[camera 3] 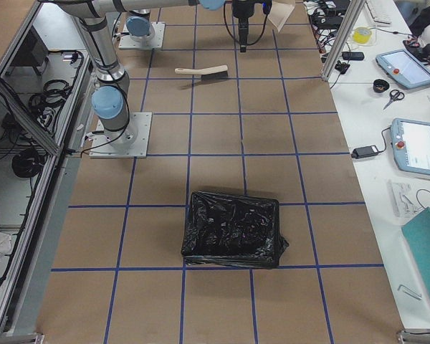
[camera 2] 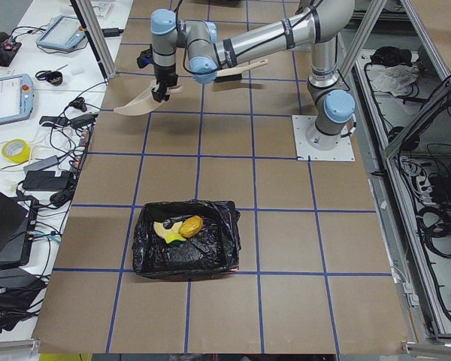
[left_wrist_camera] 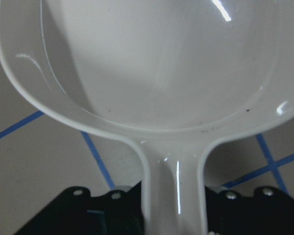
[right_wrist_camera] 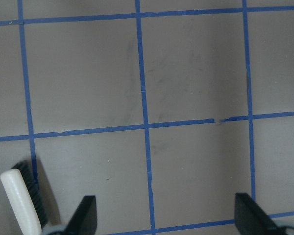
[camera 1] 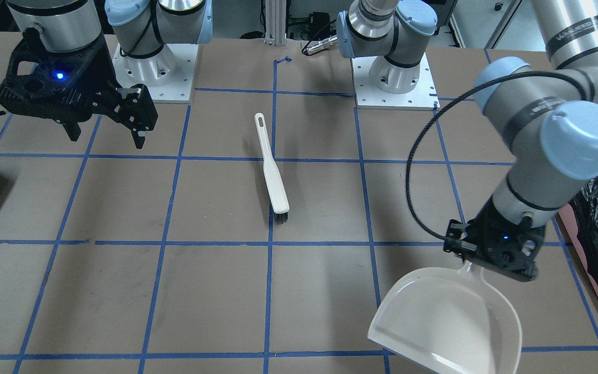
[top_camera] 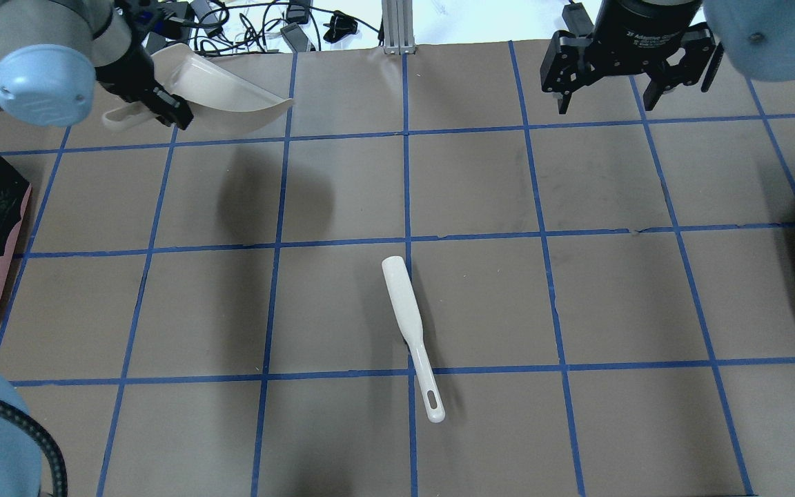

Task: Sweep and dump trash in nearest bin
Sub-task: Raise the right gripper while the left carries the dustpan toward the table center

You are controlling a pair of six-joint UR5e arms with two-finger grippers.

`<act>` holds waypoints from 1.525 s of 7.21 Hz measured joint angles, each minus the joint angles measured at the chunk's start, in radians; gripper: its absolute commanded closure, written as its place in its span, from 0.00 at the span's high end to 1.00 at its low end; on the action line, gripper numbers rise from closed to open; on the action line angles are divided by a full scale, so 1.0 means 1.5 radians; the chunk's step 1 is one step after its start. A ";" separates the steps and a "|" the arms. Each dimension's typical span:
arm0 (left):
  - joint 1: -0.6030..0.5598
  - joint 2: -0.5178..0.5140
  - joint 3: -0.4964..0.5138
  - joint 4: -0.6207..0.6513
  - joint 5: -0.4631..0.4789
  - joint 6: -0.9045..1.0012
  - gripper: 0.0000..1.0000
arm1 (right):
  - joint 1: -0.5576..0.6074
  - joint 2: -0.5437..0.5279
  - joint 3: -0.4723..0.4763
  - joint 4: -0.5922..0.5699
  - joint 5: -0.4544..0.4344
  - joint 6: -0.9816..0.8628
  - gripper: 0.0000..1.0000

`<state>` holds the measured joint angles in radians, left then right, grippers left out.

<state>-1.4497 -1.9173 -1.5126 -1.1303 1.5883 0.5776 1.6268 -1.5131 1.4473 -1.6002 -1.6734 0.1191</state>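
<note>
Black-lined bin (camera 2: 219, 248) (trash (camera 2: 189, 225) inside) lies well apart from left pincer (camera 2: 161, 90).

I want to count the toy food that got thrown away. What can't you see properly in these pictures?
- Trash count: in the exterior left view the trash in the bin is tiny and piled together; only an orange lump and a yellow piece stand out.
- Front-facing and overhead views: the picture edge cuts off the bin.
</note>
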 measured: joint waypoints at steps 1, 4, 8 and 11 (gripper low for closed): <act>-0.037 -0.005 -0.013 0.010 -0.002 -0.072 0.00 | 0.000 -0.001 0.000 0.001 -0.004 -0.002 1.00; -0.147 -0.031 -0.033 0.069 -0.005 -0.247 0.00 | 0.000 -0.004 0.001 0.005 0.057 0.001 1.00; -0.241 -0.073 -0.055 0.143 -0.010 -0.374 0.00 | -0.001 -0.013 -0.007 0.009 0.067 0.002 1.00; -0.274 -0.090 -0.057 0.161 -0.013 -0.426 0.00 | 0.000 -0.016 -0.004 0.008 0.061 -0.001 1.00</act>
<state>-1.8605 -2.0529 -1.5984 -0.8886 1.5681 -0.0614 1.6264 -1.5367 1.4413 -1.5875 -1.5822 0.1178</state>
